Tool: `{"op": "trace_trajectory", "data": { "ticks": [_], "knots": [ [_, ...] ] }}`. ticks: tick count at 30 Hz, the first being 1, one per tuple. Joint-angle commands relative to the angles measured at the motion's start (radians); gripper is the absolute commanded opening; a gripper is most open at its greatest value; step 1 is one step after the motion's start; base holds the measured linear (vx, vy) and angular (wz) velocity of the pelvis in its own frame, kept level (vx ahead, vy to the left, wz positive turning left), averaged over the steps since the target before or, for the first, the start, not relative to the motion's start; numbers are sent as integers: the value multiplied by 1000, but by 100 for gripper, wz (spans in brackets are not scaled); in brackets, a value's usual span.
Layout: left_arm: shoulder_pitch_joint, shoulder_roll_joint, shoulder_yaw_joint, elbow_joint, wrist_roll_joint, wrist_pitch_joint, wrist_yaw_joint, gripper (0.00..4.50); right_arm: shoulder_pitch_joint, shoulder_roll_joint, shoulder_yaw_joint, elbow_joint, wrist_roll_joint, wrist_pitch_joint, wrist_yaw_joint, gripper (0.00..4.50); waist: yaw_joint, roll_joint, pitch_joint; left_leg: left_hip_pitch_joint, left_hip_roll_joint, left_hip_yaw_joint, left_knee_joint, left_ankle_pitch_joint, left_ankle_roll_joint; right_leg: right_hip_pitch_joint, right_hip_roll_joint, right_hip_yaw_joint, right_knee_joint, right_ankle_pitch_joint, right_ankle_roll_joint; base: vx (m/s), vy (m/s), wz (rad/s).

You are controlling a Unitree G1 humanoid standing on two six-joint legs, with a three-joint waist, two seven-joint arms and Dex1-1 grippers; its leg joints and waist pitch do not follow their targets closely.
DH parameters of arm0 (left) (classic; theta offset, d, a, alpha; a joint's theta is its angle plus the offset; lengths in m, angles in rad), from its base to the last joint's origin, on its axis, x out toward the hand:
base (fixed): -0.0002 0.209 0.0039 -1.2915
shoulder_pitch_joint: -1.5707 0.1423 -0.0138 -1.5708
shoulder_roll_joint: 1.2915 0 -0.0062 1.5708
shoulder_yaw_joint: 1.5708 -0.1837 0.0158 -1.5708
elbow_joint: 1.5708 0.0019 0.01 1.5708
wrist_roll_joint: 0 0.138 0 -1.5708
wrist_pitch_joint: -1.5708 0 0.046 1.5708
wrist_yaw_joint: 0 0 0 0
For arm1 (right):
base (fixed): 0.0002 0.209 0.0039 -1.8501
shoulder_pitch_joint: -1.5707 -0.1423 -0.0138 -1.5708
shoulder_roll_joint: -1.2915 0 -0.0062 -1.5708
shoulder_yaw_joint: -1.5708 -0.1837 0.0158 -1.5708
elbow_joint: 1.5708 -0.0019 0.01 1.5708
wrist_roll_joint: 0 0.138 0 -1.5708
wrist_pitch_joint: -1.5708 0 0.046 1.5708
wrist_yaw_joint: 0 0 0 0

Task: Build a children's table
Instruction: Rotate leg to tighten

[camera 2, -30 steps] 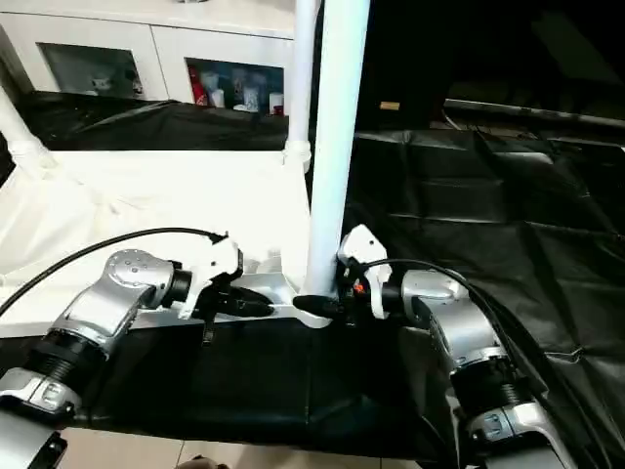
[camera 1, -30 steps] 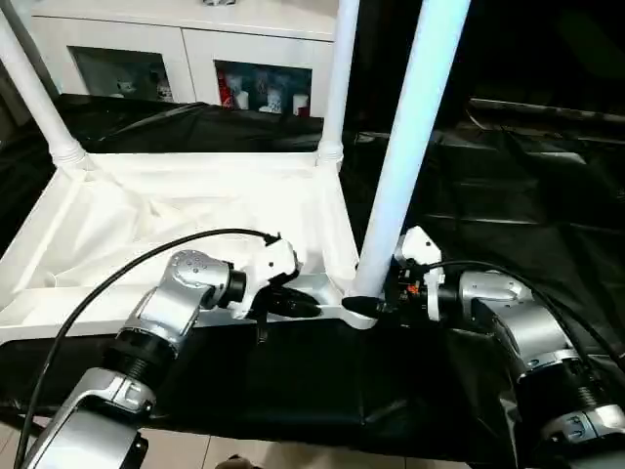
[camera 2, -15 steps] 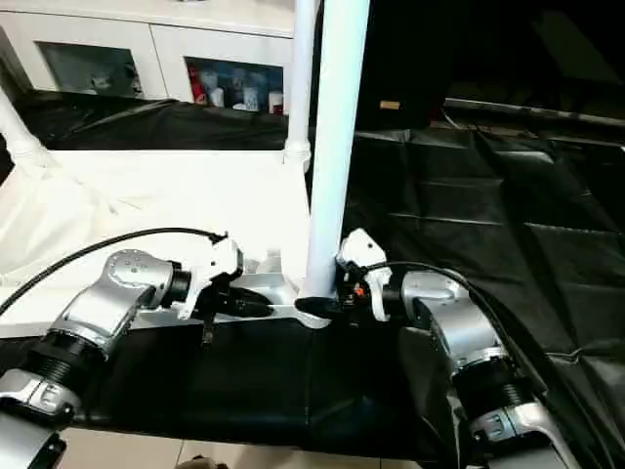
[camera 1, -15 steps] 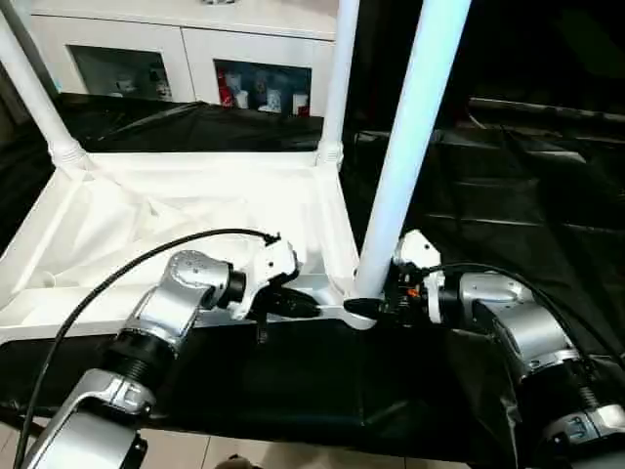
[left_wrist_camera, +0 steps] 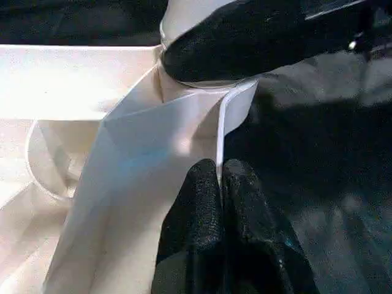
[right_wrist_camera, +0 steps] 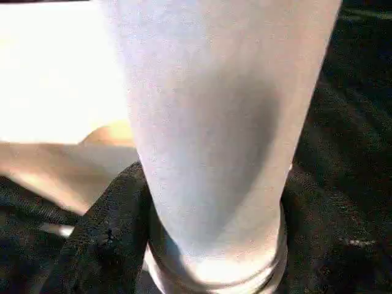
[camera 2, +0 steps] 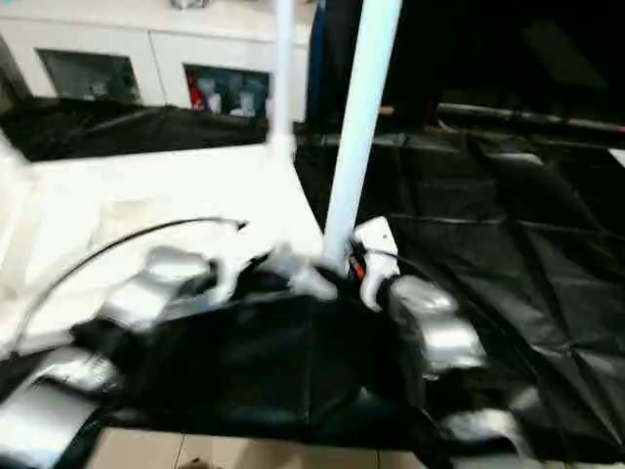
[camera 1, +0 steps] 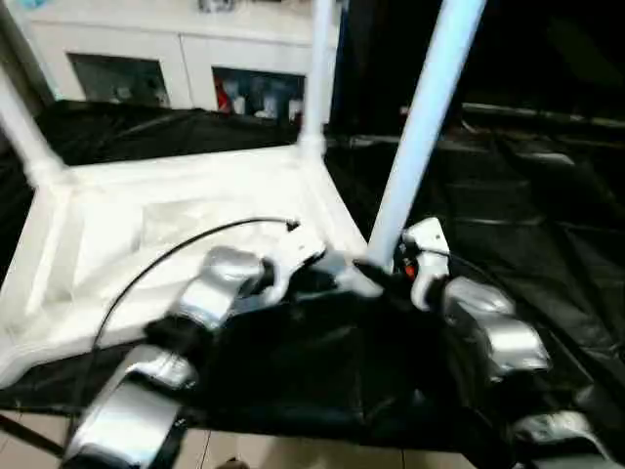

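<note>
While blur hides detail, left gripper (left_wrist_camera: 220,184) jaws pinch tabletop (left_wrist_camera: 153,141) rim; right gripper (right_wrist_camera: 208,245) clasps leg (right_wrist_camera: 214,122)

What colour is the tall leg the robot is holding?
White; the leg shows best in the right wrist view.

A large table draped in black cloth (camera 1: 547,210) spreads across the scene, its wrinkled covering catching long glints of light. Behind it, along the far wall, stands a white cabinet (camera 1: 186,49) with glass doors; small red and white items (camera 1: 256,98) sit blurred on a shelf inside. Pale floor tiles (camera 2: 254,451) show at the near edge.
</note>
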Motion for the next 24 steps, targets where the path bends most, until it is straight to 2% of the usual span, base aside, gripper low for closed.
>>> {"op": "trace_trajectory", "data": {
  "ticks": [1, 5, 6, 7, 9, 10, 11, 12, 13, 17, 19, 20, 21, 22, 23, 24],
  "knots": [
    [-33, -29, 52, 59, 1, 13, 178, 0, -3, 55, 7, 84, -19, 16, -105, 265, -4, -4, -55, 15, 51, -29, -82, -250, -14, 24, -62, 38, -82, -235, -188, 0, 0, 0],
    [-66, -71, 49, 129, 24, -2, 251, 0, -65, 127, -29, 165, -39, -3, -254, 265, -7, -4, -58, 14, 49, -27, -80, -216, -9, 26, -60, 37, -75, -167, -204, 0, 0, 0],
    [-72, -77, 49, 144, 26, -9, 259, 0, -74, 136, -32, 177, -45, -7, -271, 265, -5, -4, -59, 16, 49, -27, -78, -205, -5, 27, -59, 36, -75, -149, -204, 0, 0, 0],
    [-74, -80, 49, 152, 25, -18, 254, 0, -84, 146, -29, 187, -44, -23, -265, 265, -4, -9, -59, 14, 49, -25, -78, -200, 3, 29, -60, 36, -75, -133, -207, 0, 0, 0],
    [-74, -82, 49, 156, 25, -24, 249, 0, -91, 152, -28, 194, -43, -35, -258, 265, -3, -6, -58, 13, 49, -25, -77, -196, 12, 30, -62, 36, -74, -121, -209, 0, 0, 0],
    [-71, -79, 47, 152, 25, -29, 240, 0, -91, 155, -20, 186, -40, -49, -233, 300, -3, -7, -58, 14, 49, -25, -77, -199, 15, 30, -61, 36, -75, -121, -209, 0, 0, 0],
    [-71, -79, 47, 152, 25, -29, 240, 0, -91, 155, -20, 186, -40, -49, -233, 300, -3, -9, -57, 13, 50, -25, -78, -203, 18, 30, -62, 36, -76, -126, -208, 0, 0, 0],
    [-61, -64, 42, 139, 16, -51, 201, 0, -81, 145, -3, 153, -26, -86, -146, 300, -2, -11, -55, 13, 51, -26, -80, -221, 22, 31, -63, 36, -79, -163, -203, 0, 0, 0],
    [-61, -64, 42, 139, 16, -51, 201, 0, -81, 145, -3, 153, -26, -86, -146, 323, -1, -11, -55, 13, 51, -26, -80, -225, 24, 32, -64, 36, -80, -172, -199, 0, 0, 0],
    [-43, -37, 30, 111, 9, -102, 121, 0, -64, 103, 4, 97, 13, -68, -10, 357, -4, -13, -55, 5, 51, -28, -80, -204, 43, 37, -63, 36, -77, -149, -194, 0, 0, 0],
    [-23, -6, 24, 84, -3, -130, 33, 0, -40, 27, 41, 29, 21, -24, 133, 374, -2, -13, -58, 9, 52, -26, -75, -181, 58, 37, -63, 36, -75, -126, -206, 0, 0, 0],
    [-23, -6, 24, 84, -3, -130, 33, 0, -40, 27, 41, 29, 21, -24, 133, 374, -2, -13, -58, 8, 51, -26, -74, -170, 65, 38, -61, 35, -75, -113, -209, 0, 0, 0],
    [-4, 13, 23, 57, -21, -146, -32, 0, -23, -20, 64, -13, 26, -9, 211, 374, -2, -12, -58, 7, 52, -24, -73, -156, 72, 36, -61, 36, -71, -86, -217, 0, 0, 0],
    [-4, 13, 23, 57, -21, -146, -32, 0, -23, -20, 64, -13, 26, -9, 211, 374, 0, -13, -58, 7, 53, -25, -72, -147, 76, 39, -61, 35, -70, -76, -220, 0, 0, 0],
    [19, 34, 20, 21, -42, -166, -107, 0, -5, -64, 82, -51, 31, 2, 287, 374, 3, -13, -59, 8, 54, -24, -71, -141, 83, 38, -62, 35, -69, -62, -229, 0, 0, 0],
    [25, 40, 18, 12, -48, -172, -125, 0, -2, -73, 84, -58, 33, 6, 302, 374, 1, -12, -58, 6, 55, -24, -71, -142, 86, 38, -61, 34, -66, -58, -236, 0, 0, 0]
  ]
}}
